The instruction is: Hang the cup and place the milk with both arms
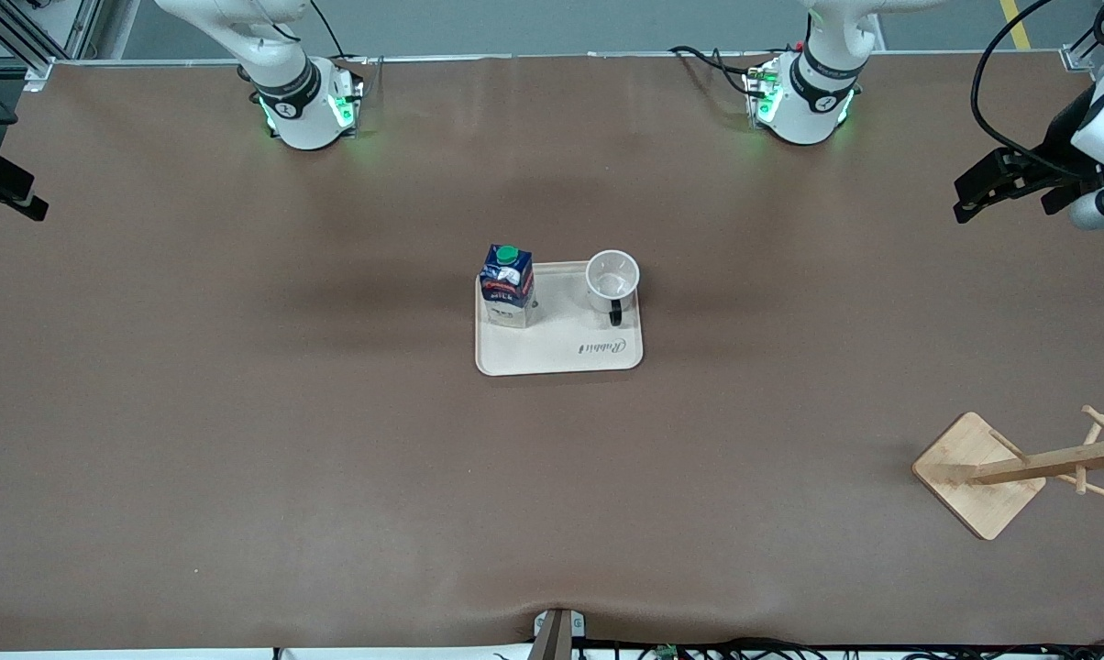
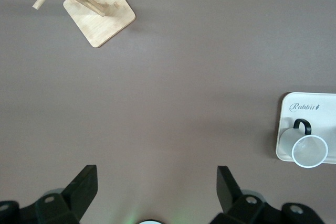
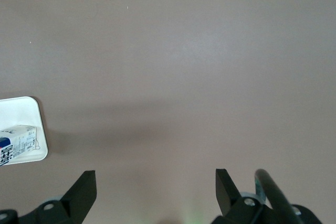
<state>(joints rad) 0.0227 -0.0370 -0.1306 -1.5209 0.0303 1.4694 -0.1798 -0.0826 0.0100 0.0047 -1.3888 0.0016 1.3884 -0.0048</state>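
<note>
Nothing is grasped: the left gripper and right gripper hover spread, well apart from the white mug and dark-blue milk carton; reaching comes first.

Both arms raised, grippers wide, nothing held.
I see the left gripper up over the left arm's end of the table with fingers spread; the right gripper hangs over the right arm's end, fingers likewise apart.
</note>
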